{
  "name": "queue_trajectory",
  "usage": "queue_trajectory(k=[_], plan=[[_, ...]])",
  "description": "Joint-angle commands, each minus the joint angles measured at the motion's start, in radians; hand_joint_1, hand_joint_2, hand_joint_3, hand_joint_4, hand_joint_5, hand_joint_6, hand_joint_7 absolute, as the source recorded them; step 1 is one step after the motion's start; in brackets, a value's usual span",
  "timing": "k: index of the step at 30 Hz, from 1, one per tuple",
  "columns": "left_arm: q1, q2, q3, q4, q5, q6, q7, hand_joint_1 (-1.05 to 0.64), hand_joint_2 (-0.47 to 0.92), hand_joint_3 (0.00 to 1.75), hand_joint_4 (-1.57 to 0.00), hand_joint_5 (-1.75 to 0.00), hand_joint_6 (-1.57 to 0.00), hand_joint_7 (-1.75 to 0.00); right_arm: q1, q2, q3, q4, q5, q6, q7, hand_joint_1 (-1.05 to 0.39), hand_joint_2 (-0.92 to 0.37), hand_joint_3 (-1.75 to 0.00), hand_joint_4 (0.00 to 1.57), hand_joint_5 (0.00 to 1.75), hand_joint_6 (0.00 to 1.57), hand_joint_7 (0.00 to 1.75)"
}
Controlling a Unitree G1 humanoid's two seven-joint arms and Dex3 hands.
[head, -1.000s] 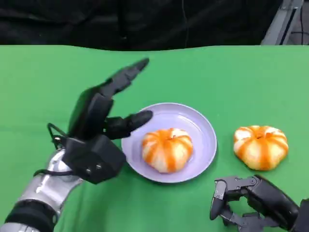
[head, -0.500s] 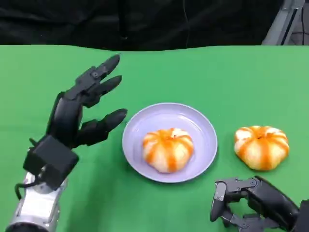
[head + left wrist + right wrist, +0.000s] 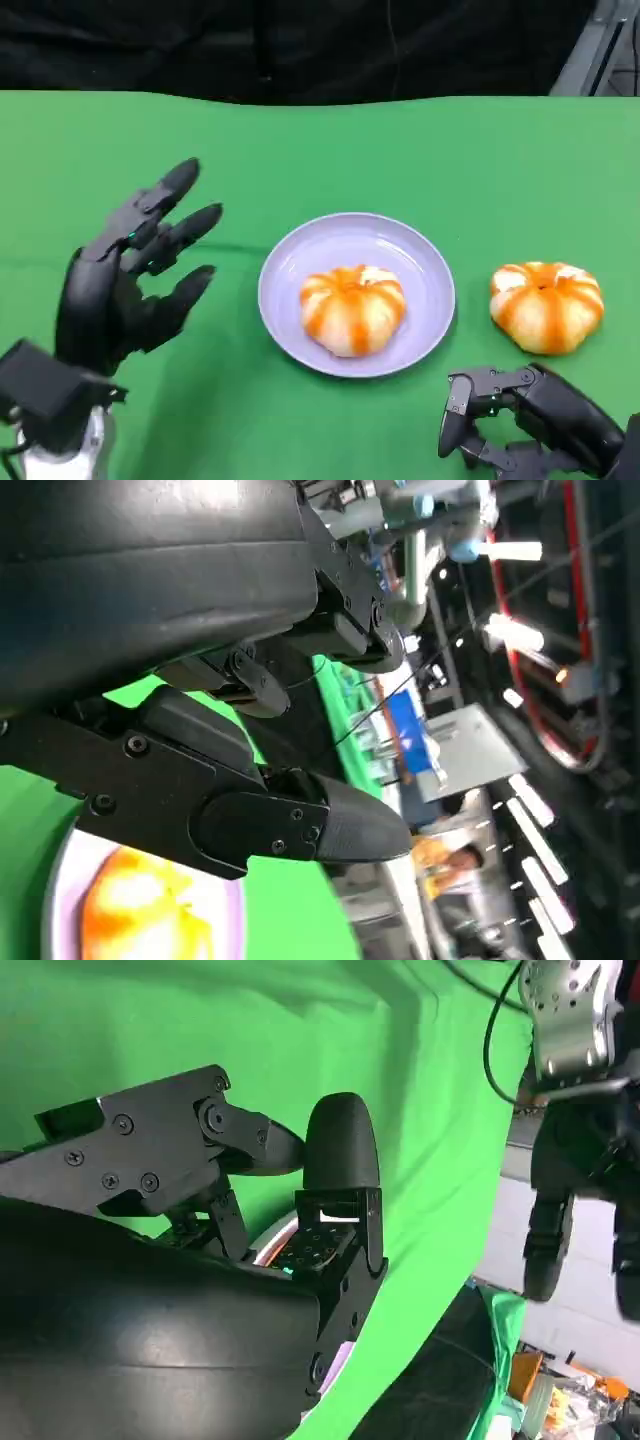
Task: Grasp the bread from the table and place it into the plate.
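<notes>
green table (image 3: 400, 150), plate (image 3: 420, 260), second bread (image 3: 546, 305)

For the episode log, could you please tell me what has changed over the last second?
The left hand, open and holding nothing, has drawn back from the plate toward the robot. One bread stays in the plate, the other bread on the table; the right hand stays put.

**Count on the green table: two breads, one plate, two hands**

Two round orange-and-white striped breads: one (image 3: 352, 308) at the centre, on the plate, and one (image 3: 545, 305) at 3 o'clock, on the cloth. One round lavender plate (image 3: 420, 262). One green cloth-covered table (image 3: 400, 150). Two black many-fingered hands: the left hand (image 3: 125, 275) at 9 o'clock, the right hand (image 3: 520, 420) at 5 o'clock.
</notes>
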Motion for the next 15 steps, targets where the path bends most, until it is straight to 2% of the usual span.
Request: queue_trajectory(k=[1, 6, 15], plan=[[0.023, -0.008, 0.023, -0.031, -0.032, 0.018, -0.044, -0.78, 0.92, 0.25, -0.69, -0.02, -0.51, -0.02, 0.005, -0.021, -0.007, 0.001, 0.007, -0.011, 0.004, -0.14, -0.81, -0.67, 0.68, 1.70, 0.75, 1.23], [0.094, -0.029, 0.043, -0.077, -0.136, 0.055, -0.142, -0.75, 0.92, 0.17, -0.68, -0.01, -0.54, -0.02, 0.007, -0.019, -0.007, -0.003, 0.016, 0.002, 0.012, -0.13, -0.81, -0.67, 0.68, 1.70, 0.75, 1.24], [0.134, -0.050, 0.071, -0.094, -0.165, 0.094, -0.215, -0.76, 0.92, 0.09, -0.69, -0.01, -0.55, -0.01, 0.009, -0.017, -0.010, -0.012, 0.013, 0.007, 0.013, -0.12, -0.79, -0.69, 0.68, 1.71, 0.74, 1.25]])
